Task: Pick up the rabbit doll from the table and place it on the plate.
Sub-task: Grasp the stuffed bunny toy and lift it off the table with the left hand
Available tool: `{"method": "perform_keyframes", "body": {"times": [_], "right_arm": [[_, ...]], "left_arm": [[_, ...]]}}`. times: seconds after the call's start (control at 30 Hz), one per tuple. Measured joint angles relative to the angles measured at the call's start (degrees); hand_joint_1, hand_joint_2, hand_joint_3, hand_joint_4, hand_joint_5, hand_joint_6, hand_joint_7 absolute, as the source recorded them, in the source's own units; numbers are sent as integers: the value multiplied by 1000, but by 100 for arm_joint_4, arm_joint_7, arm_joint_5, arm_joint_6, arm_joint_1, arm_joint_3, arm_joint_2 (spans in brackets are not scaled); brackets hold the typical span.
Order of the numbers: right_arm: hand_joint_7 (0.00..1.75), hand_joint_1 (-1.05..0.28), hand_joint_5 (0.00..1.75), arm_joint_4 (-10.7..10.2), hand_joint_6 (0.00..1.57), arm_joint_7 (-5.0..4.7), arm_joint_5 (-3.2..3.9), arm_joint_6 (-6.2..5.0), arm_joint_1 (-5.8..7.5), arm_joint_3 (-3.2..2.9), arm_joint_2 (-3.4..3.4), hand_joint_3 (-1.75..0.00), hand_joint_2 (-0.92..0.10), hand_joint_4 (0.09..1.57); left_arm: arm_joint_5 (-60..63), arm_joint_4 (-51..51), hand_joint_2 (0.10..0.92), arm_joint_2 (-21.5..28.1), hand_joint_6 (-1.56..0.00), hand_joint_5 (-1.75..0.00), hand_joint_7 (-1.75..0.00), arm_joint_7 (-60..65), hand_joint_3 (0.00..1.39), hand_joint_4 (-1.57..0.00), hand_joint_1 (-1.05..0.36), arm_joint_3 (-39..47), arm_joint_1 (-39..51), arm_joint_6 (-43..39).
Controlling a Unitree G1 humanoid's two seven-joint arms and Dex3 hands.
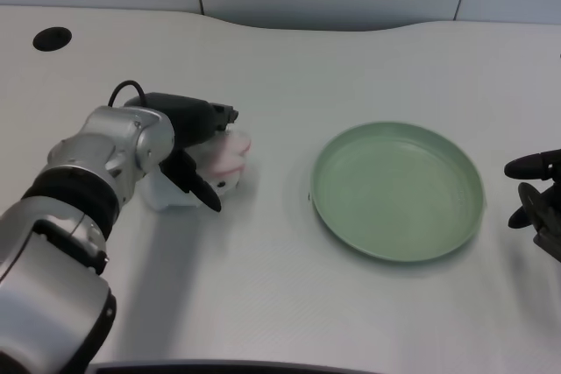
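The rabbit doll (226, 157), white with pink ears, lies on the white table left of centre. My left hand (195, 139) is open around it: fingers (219, 115) lie over its far side and the thumb (205, 190) comes down along its near side, but the hand does not grip it yet. Much of the doll's body is hidden behind the hand and wrist; a white part (165, 195) shows below the forearm and seems to touch the table. The green round plate (399, 192) sits to the right of the doll, about a hand's width away, with nothing on it.
My right hand (538, 201) hovers at the right edge, just beyond the plate's rim. A black round hole (53, 38) sits in the table's far left corner. The table's curved back edge runs along a grey wall.
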Motion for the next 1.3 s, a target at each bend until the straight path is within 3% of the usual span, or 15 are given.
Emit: {"method": "perform_keyframes", "body": {"times": [0.13, 0.27, 0.4, 0.57, 0.7, 0.77, 0.8, 0.83, 0.87, 0.93, 1.0, 1.1, 1.13, 1.17, 1.3], "right_arm": [[1269, -228, 1635, -254, 367, 17, 5, 81, 118, 0, 0, -537, -921, 380], [1273, -240, 1640, -566, 371, 9, 12, 247, 278, -3, 0, -527, -921, 379], [1275, -241, 1643, -784, 369, 18, 72, 413, 382, -10, 1, -527, -921, 372], [1276, -245, 1640, -909, 371, 18, 86, 441, 465, -14, 1, -525, -921, 368], [1274, -250, 1635, -951, 368, 47, 123, 495, 519, -26, 1, -532, -921, 358], [1272, -255, 1638, -966, 365, 58, 130, 526, 547, -35, 1, -530, -921, 362], [1273, -260, 1638, -972, 366, 66, 130, 528, 558, -35, 1, -526, -921, 362], [1274, -261, 1636, -982, 367, 68, 131, 532, 566, -36, 1, -522, -921, 361], [1275, -258, 1634, -998, 368, 68, 131, 539, 571, -39, 1, -520, -921, 360], [1279, -255, 1624, -1034, 368, 63, 138, 552, 577, -45, 1, -518, -921, 354], [1280, -255, 1622, -1048, 367, 57, 139, 555, 577, -48, 2, -518, -921, 354], [1282, -259, 1630, -1037, 364, 67, 139, 552, 576, -48, 2, -521, -921, 364], [1281, -259, 1630, -1020, 364, 68, 138, 546, 574, -47, 2, -520, -921, 365], [1280, -260, 1630, -999, 363, 66, 135, 543, 570, -47, 2, -518, -921, 366], [1270, -269, 1626, -890, 358, 47, 88, 534, 536, -46, 1, -510, -921, 364]], "left_arm": [[165, 144, 853, -37, -6, 1, -3, 132, 10, 1, -1048, -278, -1, 147], [463, 238, 865, -122, -5, 1, -2, 155, 12, 1, -1048, -680, 3, 355], [574, 293, 835, -175, -12, 1, -6, 191, 2, 1, -1017, -843, 6, 520], [631, 331, 784, -172, -96, -36, -38, 737, 0, -73, -949, -955, 98, 520], [635, 345, 728, -160, -302, -106, -56, 1610, 2, -304, -638, -971, 353, 432], [638, 357, 767, -136, -470, -199, -73, 2036, 11, -469, -487, -979, 456, 294], [652, 359, 796, -113, -573, -344, -101, 2245, 11, -513, -438, -990, 492, 225], [682, 359, 850, -82, -672, -696, -156, 2462, 8, -437, -373, -1009, 529, 146], [690, 361, 881, -48, -681, -899, -297, 2659, 5, -402, -336, -1027, 566, 54], [718, 367, 913, 20, -446, -1377, -1067, 3004, 58, -367, -296, -1064, 614, -139], [753, 374, 919, 51, -362, -1523, -1306, 3222, 76, -353, -287, -1094, 621, -237], [842, 387, 921, 60, -503, -1691, -1206, 3468, 38, -493, -270, -1152, 621, -243], [878, 390, 890, 61, -678, -1724, -964, 3555, 18, -665, -257, -1176, 621, -242], [907, 393, 877, 61, -770, -1735, -841, 3681, 9, -735, -251, -1201, 621, -244], [942, 394, 883, 64, -881, -1746, -739, 3889, 8, -861, -238, -1216, 620, -339]]}}
